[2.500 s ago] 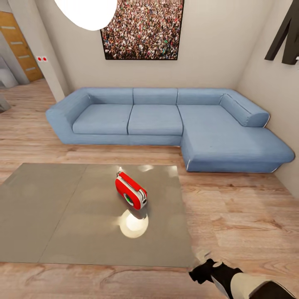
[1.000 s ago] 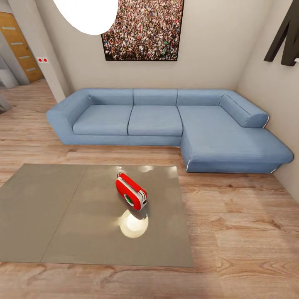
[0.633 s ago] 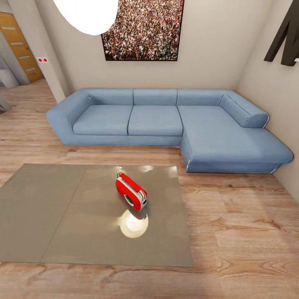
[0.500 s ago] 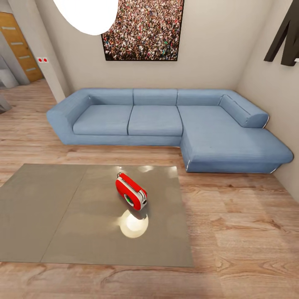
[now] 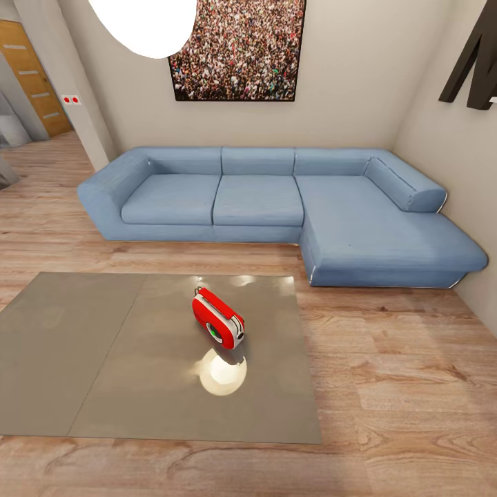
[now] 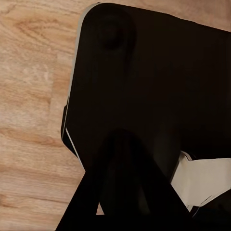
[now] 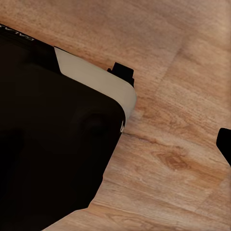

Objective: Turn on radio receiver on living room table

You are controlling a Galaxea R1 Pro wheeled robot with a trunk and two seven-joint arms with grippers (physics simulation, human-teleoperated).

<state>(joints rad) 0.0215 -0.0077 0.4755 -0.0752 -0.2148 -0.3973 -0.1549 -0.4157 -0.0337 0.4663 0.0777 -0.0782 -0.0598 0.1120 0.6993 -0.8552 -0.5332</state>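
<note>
The red radio receiver [image 5: 217, 317] with white trim stands upright on the glossy grey-beige table [image 5: 103, 359], right of its middle, its dial face turned toward the near left. A bright lamp reflection lies on the tabletop just in front of it. In the left wrist view, dark fingers [image 6: 120, 192] blend into the robot's black base [image 6: 159, 77] over the wood floor. In the right wrist view one dark fingertip [image 7: 224, 144] shows at the frame edge, and the other is lost against the black base [image 7: 48, 144].
A big blue L-shaped sofa [image 5: 276, 200] runs along the far wall, its chaise reaching toward the table's right. The crowd picture [image 5: 238, 48] hangs above it, and a dark letter [image 5: 476, 62] is on the right wall. Wood floor [image 5: 400, 386] lies right of the table.
The right gripper, seen at the head view's lower right corner 2.5 s ago, has dropped out of that view. The radio has not moved.
</note>
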